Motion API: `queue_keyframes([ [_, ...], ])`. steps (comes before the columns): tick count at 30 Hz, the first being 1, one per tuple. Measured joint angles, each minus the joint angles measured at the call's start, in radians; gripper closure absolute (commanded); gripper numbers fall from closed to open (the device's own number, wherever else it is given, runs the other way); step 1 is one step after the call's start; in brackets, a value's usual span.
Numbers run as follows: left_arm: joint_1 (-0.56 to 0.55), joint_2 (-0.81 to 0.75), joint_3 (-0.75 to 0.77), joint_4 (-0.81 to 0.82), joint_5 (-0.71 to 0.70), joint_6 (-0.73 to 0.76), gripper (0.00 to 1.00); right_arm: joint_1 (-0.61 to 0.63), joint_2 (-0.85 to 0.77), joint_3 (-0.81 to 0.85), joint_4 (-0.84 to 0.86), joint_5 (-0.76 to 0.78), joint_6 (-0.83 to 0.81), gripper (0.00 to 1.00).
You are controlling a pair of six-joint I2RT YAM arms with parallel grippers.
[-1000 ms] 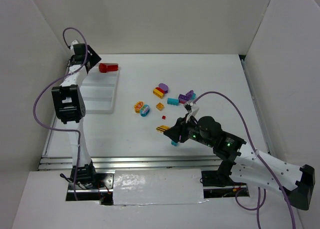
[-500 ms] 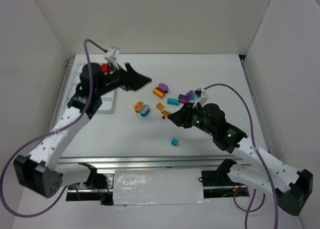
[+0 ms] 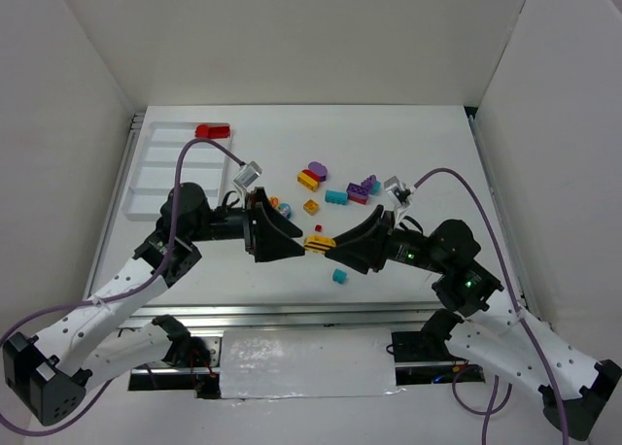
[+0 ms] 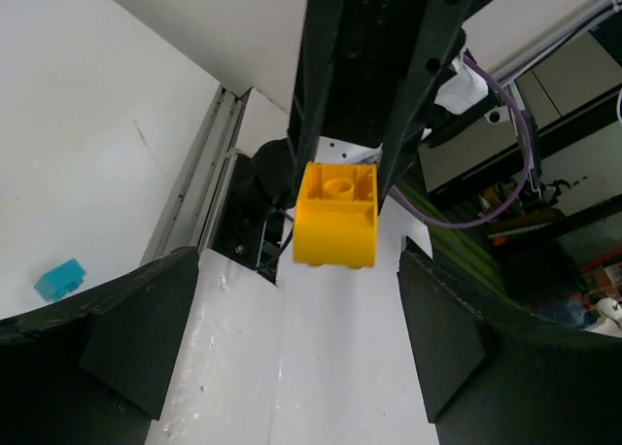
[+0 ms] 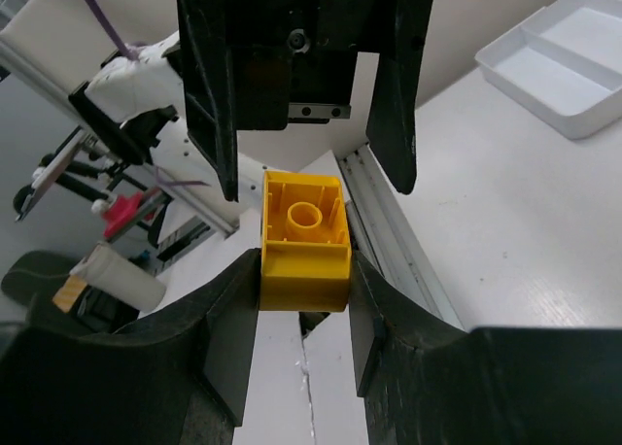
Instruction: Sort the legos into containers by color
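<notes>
Only two red bricks in white tray; other bricks loose on table. Mid-air, right gripper clamps yellow brick; left gripper wide open, facing it.

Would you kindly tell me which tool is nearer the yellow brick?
Right. The right tool is shut on the yellow brick; the left tool, open, faces it without touching.

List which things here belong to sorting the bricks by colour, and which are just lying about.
Part of the job: yellow brick held in the right gripper; open left gripper; white tray; red bricks in its far compartment; loose bricks on the table; lone teal brick.
Lying about: purple cables; silver tape at the near edge.
</notes>
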Motion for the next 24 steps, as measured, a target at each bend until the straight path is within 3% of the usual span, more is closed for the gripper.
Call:
queue_keyframes([
  [5, -0.051, 0.001, -0.001, 0.032, 0.004, -0.021, 0.17, 0.000, 0.033, -0.011, 0.043, -0.059, 0.000, 1.00],
  [8, -0.064, 0.002, -0.001, 0.047, 0.005, -0.037, 0.37, 0.000, 0.048, -0.012, 0.038, -0.058, -0.003, 1.00],
  [9, -0.067, 0.002, -0.001, 0.047, 0.003, -0.035, 0.50, 0.000, 0.047, -0.012, 0.042, -0.063, -0.005, 1.00],
  [10, -0.067, 0.004, -0.001, 0.047, 0.001, -0.038, 0.54, 0.000, 0.043, -0.012, 0.045, -0.066, -0.006, 1.00],
  [16, -0.078, 0.028, -0.001, 0.071, 0.000, -0.040, 0.53, 0.000, 0.035, -0.012, 0.040, -0.068, -0.022, 1.00],
  [17, -0.079, 0.032, 0.000, 0.071, 0.000, -0.040, 0.61, -0.001, 0.035, -0.013, 0.038, -0.068, -0.023, 1.00],
  [18, -0.080, 0.037, 0.000, 0.072, 0.002, -0.039, 0.83, -0.002, 0.035, -0.014, 0.035, -0.069, -0.023, 1.00],
  [21, -0.083, 0.047, 0.000, 0.073, 0.003, -0.038, 1.00, -0.006, 0.032, -0.014, 0.018, -0.071, -0.027, 0.98],
  [22, -0.084, 0.049, 0.001, 0.069, 0.002, -0.036, 1.00, -0.006, 0.031, -0.014, 0.014, -0.070, -0.031, 0.87],
  [23, -0.085, 0.050, 0.005, 0.055, -0.006, -0.031, 1.00, -0.007, 0.029, -0.016, 0.009, -0.068, -0.037, 0.22],
  [24, -0.089, 0.050, 0.014, 0.027, -0.026, -0.018, 1.00, -0.007, 0.026, -0.017, 0.003, -0.059, -0.032, 0.01],
])
